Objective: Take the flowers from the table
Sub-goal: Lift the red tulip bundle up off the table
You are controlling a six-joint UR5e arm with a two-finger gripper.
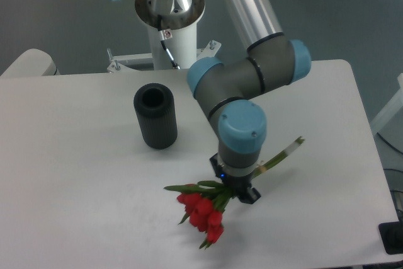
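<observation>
White bench [75,174] fills the view, grey floor behind it. Flowers [204,213] are near the front edge, red buds toward the camera, stems [283,152] running back to the right under the arm. Hand [238,188] sits right over the stems, mostly hidden by the wrist, so I cannot tell its grip. Black ribbed vase [155,116] stands upright, off to the left.

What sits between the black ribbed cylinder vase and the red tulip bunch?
Only bare white tabletop lies between the black ribbed cylinder vase and the red tulip bunch, per the fixed camera.
</observation>
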